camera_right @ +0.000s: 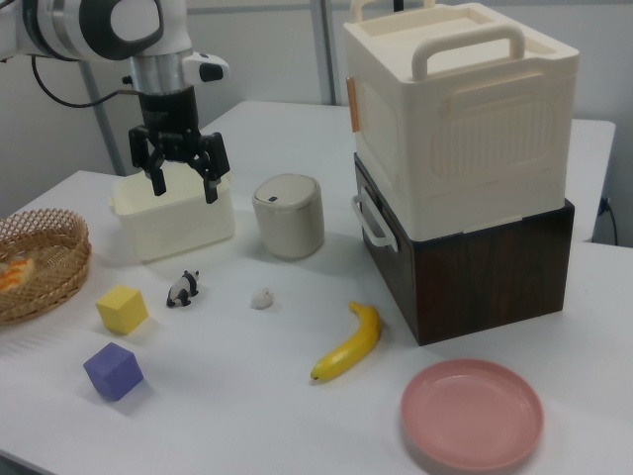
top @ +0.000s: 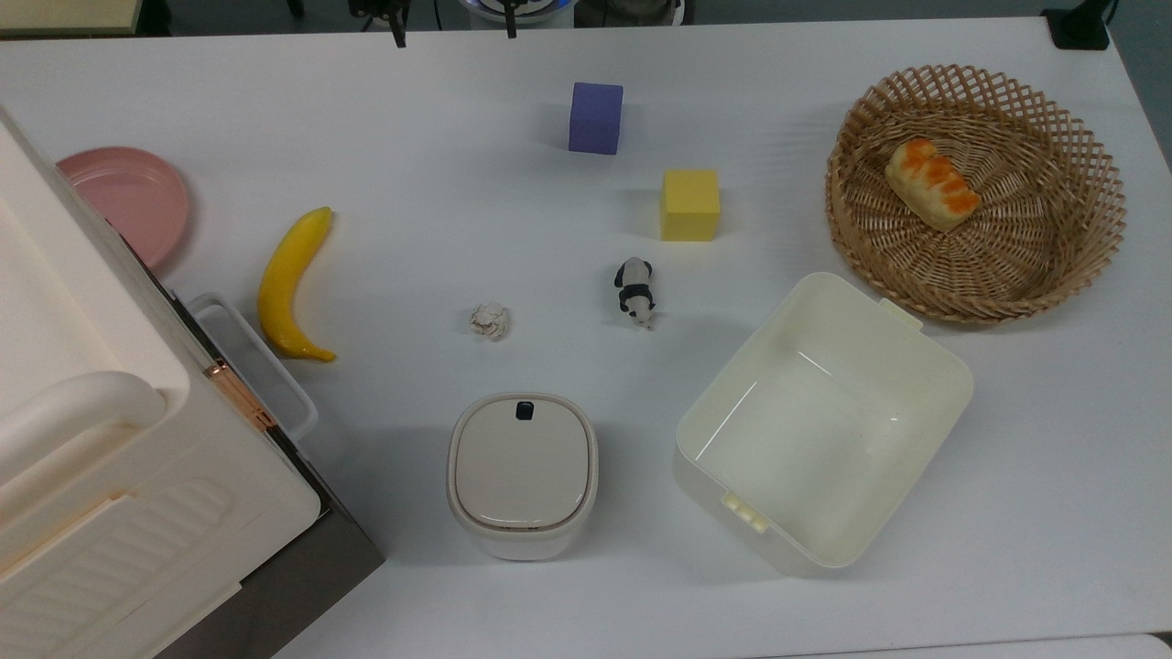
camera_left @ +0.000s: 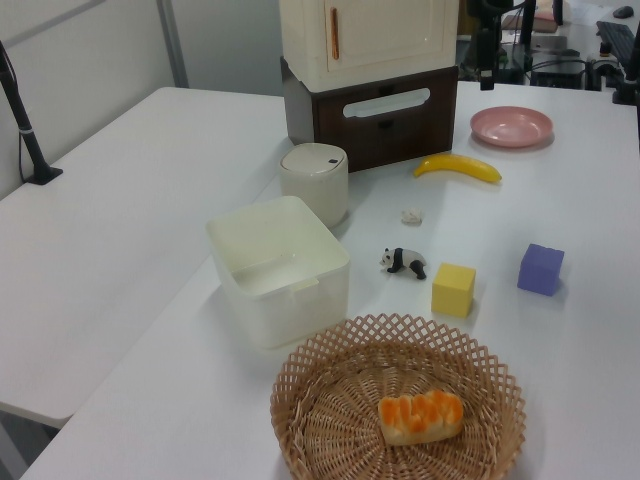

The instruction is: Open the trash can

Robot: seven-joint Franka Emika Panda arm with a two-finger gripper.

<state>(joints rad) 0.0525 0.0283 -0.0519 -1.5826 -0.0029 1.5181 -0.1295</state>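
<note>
Trash can unopened; approach step in hand.

In the right view, your gripper (camera_right: 184,177) hangs upper left, fingers spread wide and holding nothing, well apart from the trash can (camera_right: 288,216) at centre frame, lid closed. You will likely need to close in and press the black button (camera_right: 268,199).
</note>
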